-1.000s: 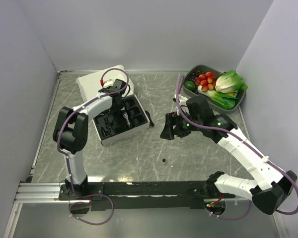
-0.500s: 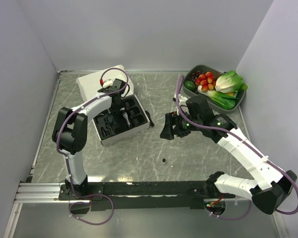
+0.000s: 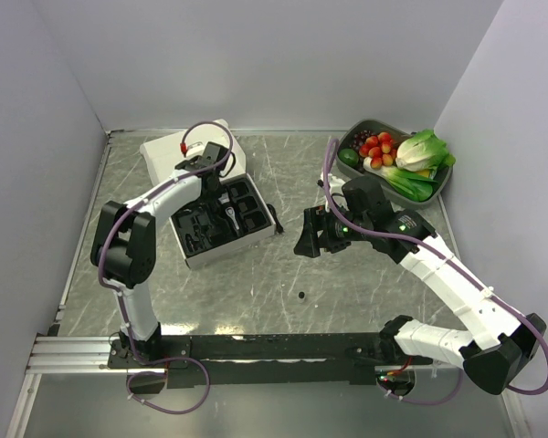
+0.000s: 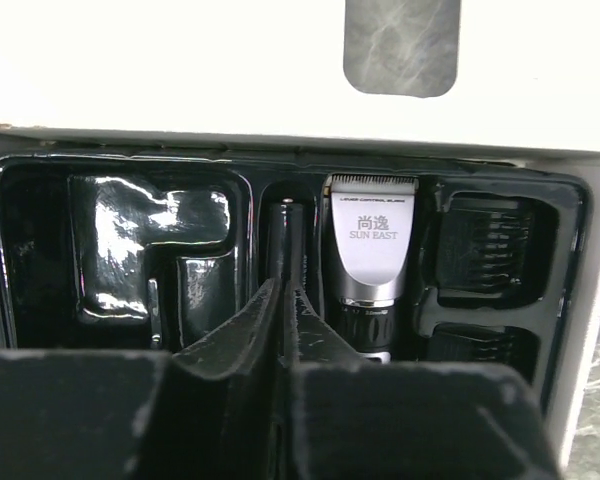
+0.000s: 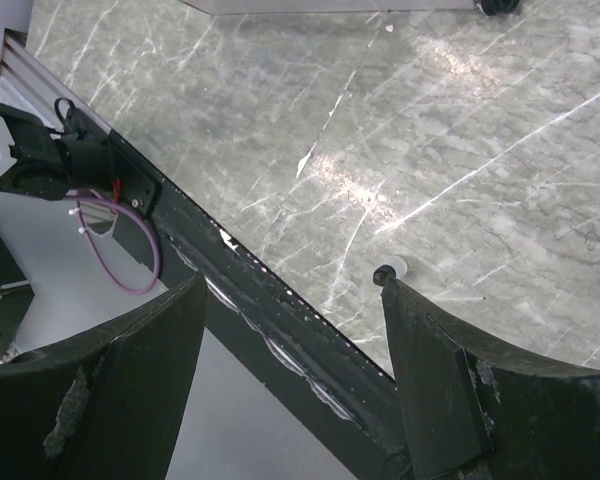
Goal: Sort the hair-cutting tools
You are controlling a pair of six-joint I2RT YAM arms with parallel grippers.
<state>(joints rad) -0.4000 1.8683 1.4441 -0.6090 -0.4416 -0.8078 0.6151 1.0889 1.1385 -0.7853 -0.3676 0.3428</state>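
Note:
The black clipper [image 3: 228, 213] with its silver head [image 4: 372, 250] lies in a slot of the black tray [image 3: 212, 255]. My left gripper [image 3: 218, 192] hovers over the tray, its fingertips [image 4: 283, 292] shut together with nothing visible between them. They sit above a narrow slot holding a slim dark piece [image 4: 285, 228] beside the clipper. Ribbed black pieces [image 4: 485, 255] fill the right-hand slots. A tiny black bit [image 3: 301, 295] stands on the table. In the right wrist view the bit [image 5: 383, 274] is just beyond one fingertip. My right gripper [image 3: 311, 240] hangs open and empty [image 5: 292, 284] above the table.
The white box [image 3: 169, 148] lies behind the tray [image 4: 120, 160]. A small black piece [image 3: 276, 217] rests against the tray's right edge. A grey bowl of vegetables and fruit [image 3: 397, 160] fills the far right corner. The black base rail [image 5: 280, 320] runs along the near edge.
My left gripper closed further, and its arm rose a little. The clipper stayed in the tray. The right arm has not moved.

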